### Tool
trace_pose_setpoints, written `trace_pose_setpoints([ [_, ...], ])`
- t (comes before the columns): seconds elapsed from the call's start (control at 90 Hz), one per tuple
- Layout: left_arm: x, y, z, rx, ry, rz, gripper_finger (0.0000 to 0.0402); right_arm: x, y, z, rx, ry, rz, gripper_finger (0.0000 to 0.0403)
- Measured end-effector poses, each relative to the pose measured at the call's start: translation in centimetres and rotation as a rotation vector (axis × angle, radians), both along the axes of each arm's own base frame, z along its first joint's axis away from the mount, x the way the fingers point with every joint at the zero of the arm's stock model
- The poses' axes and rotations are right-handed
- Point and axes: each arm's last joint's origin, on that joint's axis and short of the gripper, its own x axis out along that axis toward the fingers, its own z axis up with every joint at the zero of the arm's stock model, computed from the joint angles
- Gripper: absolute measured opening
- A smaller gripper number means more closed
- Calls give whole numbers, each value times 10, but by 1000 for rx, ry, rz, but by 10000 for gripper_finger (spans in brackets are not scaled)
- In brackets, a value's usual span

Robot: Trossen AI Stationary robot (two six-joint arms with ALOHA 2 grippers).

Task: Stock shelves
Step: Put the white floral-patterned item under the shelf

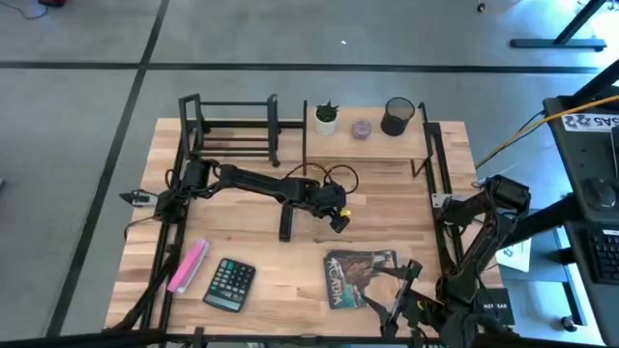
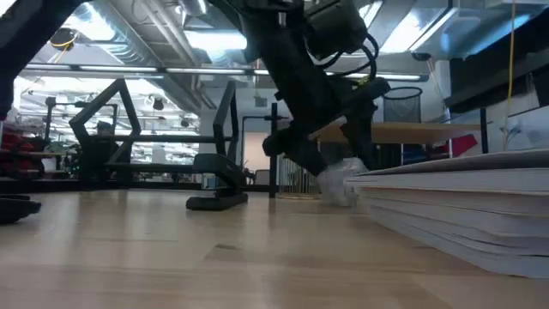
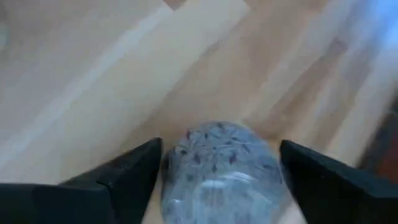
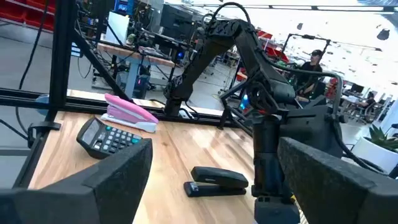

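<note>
The shelves stand at the table's far edge: a black bar rack [image 1: 232, 130] and a light wood shelf [image 1: 368, 135] on black posts, which carries a small plant, a purple thing and a black mesh cup. My left gripper [image 1: 338, 218] is at mid-table, shut on a rounded grey speckled object [image 3: 221, 165], which shows white under it in the low view [image 2: 343, 184]. My right gripper [image 4: 214, 146] is open with nothing between its fingers, over the near right of the table by a book [image 1: 360, 277]. My left gripper pinches the grey speckled object between its two fingers, one on each of its sides [image 3: 171, 168]. The fingers come from above, slanting down. The object's lower end [image 2: 341, 199] is at table height; whether it rests on the table, I cannot tell.
A black stapler [image 1: 287, 224] lies just left of my left gripper. A pink object [image 1: 189, 266] and a calculator [image 1: 229, 283] lie at the near left. The book's edge [image 2: 463, 215] fills the near right of the low view. A person sits beyond the table [image 4: 314, 59].
</note>
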Motion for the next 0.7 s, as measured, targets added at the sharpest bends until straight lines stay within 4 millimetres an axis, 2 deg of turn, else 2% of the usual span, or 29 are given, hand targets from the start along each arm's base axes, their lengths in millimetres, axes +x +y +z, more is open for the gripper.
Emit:
trace_pose_setpoints([
  [0.278,0,9,2,64,22,-48,307,0,0,-4,17,1,13,331],
  [0.467,0,7,36,124,110,-98,308,2,-2,-5,97,-20,32,331],
  [0.567,-7,-14,56,287,215,-114,307,7,-8,-10,197,-84,-45,330],
  [0.644,-16,-43,71,426,287,-130,304,18,-21,-19,241,-71,-51,330],
  [0.7,-24,-67,81,473,314,-146,302,30,-29,-25,343,-25,5,330],
])
